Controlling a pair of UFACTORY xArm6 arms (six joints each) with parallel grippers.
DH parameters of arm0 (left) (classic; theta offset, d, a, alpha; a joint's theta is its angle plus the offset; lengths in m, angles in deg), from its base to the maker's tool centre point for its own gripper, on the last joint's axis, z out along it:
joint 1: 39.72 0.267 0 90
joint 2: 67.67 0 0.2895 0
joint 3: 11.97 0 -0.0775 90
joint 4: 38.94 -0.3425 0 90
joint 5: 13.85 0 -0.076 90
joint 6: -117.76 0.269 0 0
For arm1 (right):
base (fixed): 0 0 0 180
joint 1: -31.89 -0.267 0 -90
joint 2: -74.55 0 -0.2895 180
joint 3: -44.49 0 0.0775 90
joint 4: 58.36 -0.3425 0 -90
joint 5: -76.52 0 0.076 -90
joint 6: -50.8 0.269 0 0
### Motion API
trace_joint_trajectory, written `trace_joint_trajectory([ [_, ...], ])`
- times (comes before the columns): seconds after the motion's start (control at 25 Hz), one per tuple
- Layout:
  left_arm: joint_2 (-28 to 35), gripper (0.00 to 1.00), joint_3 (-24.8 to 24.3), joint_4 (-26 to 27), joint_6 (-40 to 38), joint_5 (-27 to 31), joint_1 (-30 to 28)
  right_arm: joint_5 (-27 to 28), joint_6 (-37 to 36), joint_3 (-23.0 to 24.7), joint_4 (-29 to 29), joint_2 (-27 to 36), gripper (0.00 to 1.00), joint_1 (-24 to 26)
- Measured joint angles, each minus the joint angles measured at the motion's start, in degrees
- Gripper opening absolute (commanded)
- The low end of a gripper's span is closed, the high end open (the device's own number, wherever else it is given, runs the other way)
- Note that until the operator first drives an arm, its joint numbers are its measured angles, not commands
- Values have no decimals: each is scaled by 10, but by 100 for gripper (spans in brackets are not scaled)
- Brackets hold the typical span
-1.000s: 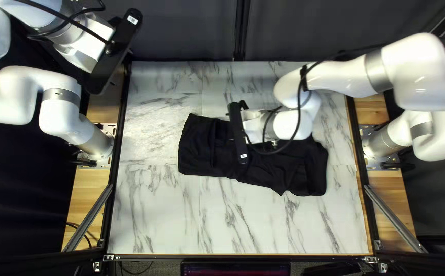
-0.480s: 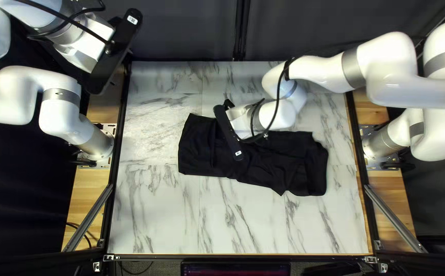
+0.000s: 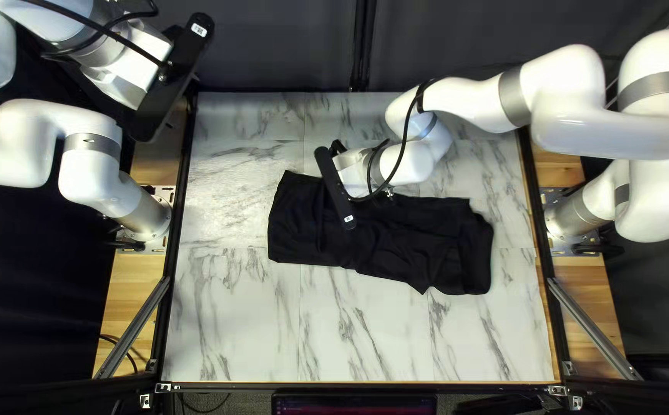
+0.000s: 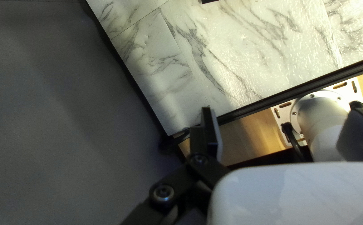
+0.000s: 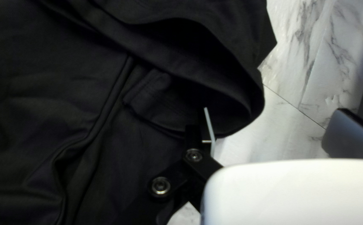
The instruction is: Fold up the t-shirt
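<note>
The black t-shirt (image 3: 419,242) lies as a long folded strip across the middle of the table. My right gripper (image 3: 334,188) is above its left half, its fingertips hidden in the top left view. In the right wrist view my right gripper (image 5: 278,121) is open; one finger is at a looped fold of the t-shirt (image 5: 81,75), the other over bare marble. Whether the finger touches the cloth I cannot tell. My left gripper (image 3: 171,77) is raised beyond the table's far left corner. Seen from its wrist, my left gripper (image 4: 278,121) is open, nothing between its fingers.
The marble table (image 3: 234,323) shows around the cloth, with dark rails along its sides. My right arm (image 3: 496,104) reaches in over the table's far right part. A dark curtain (image 3: 273,46) hangs behind the far edge. In the left wrist view my left arm's base (image 4: 323,112) is beside the table.
My right gripper has moved left and slightly toward the far edge, turning a little, uncovering more of the t-shirt's middle. The t-shirt and my left arm look unmoved.
</note>
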Motion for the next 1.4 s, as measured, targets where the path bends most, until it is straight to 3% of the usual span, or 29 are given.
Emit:
trace_joint_trajectory([
  [0.68, 0, 100, 0, 0, 0, 0, 0, 28, -86, -37, -90, -37, 100, -1],
  [0.88, 0, 100, 0, 0, 0, 0, 0, 25, -35, -59, -46, -47, 100, -8],
  [1.08, 0, 100, 0, 0, 0, 0, 0, 21, 73, -69, 56, -46, 100, -14],
  [1.12, 0, 100, 0, 0, 0, 0, 0, 20, 95, -70, 78, -44, 94, -15],
  [1.16, 0, 100, 0, 0, 0, 0, 0, 20, 114, -69, 96, -42, 80, -15],
  [1.2, 0, 100, 0, 0, 0, 0, 0, 20, 131, -68, 113, -41, 46, -15],
  [1.24, 0, 100, 0, 0, 0, 0, 0, 19, 146, -67, 128, -40, 0, -15],
  [1.4, 0, 100, 0, 0, 0, 0, 0, 19, 165, -63, 147, -39, 0, -13],
])
